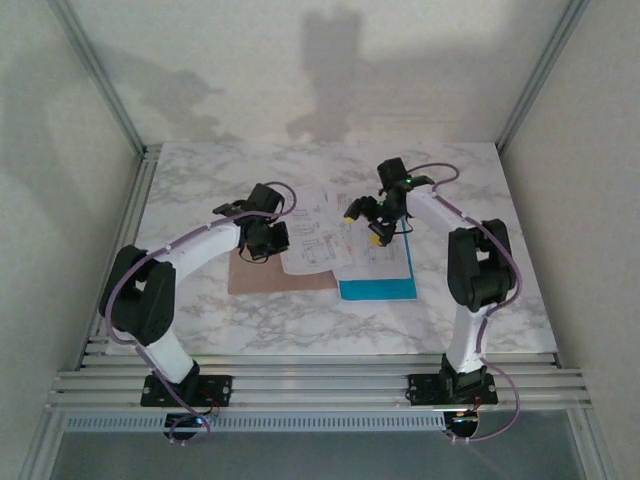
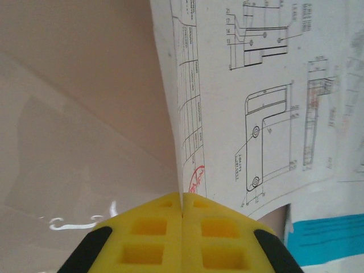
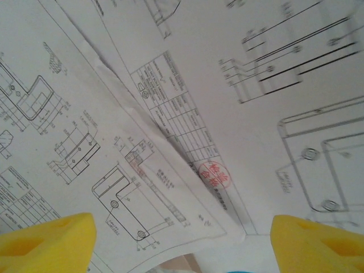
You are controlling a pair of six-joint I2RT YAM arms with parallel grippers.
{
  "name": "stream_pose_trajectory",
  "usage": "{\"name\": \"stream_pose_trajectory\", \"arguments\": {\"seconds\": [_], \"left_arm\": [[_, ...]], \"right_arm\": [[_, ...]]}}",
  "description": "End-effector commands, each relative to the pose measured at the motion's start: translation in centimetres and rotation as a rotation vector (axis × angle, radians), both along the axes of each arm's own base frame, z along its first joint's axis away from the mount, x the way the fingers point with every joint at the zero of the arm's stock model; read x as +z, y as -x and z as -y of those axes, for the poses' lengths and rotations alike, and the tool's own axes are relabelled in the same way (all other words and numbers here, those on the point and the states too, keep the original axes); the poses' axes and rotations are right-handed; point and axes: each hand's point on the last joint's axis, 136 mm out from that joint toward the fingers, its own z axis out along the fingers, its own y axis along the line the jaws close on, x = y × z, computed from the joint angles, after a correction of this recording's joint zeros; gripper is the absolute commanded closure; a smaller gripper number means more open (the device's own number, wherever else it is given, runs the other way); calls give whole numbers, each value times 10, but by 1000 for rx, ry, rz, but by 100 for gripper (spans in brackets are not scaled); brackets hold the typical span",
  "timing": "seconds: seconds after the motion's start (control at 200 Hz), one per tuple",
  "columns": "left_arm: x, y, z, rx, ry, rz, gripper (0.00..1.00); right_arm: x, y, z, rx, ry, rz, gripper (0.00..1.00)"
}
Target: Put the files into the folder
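Note:
The files are white sheets (image 1: 322,232) printed with drawings, overlapping loosely at the table's middle, with a bright blue sheet (image 1: 378,288) under their near right side. The pinkish-brown folder (image 1: 255,278) lies flat to their left, partly under them. My left gripper (image 1: 266,238) is shut on the edge of one white sheet (image 2: 256,85), which rises from between the yellow fingertips (image 2: 153,227), with the folder (image 2: 79,85) beside it. My right gripper (image 1: 363,226) hovers open over the sheets (image 3: 170,102), its yellow fingertips (image 3: 45,244) wide apart with nothing between them.
The marble table (image 1: 250,330) is walled by white panels at the back and both sides. Aluminium rails (image 1: 320,385) run along the near edge, where both arm bases are bolted. The blue sheet (image 2: 327,239) lies to the right of the left gripper.

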Motion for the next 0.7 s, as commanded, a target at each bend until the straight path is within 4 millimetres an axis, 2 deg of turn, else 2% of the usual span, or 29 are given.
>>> {"name": "stream_pose_trajectory", "arguments": {"seconds": [0.0, 0.25, 0.696], "left_arm": [[-6, 7, -17, 3, -66, -3, 100], [-18, 5, -20, 14, -86, -16, 100], [-26, 4, -18, 6, -87, -29, 100]], "right_arm": [[-3, -3, -21, 52, -29, -6, 19], [-21, -4, -53, 110, -64, -50, 21], [-40, 7, -73, 157, -96, -110, 24]]}}
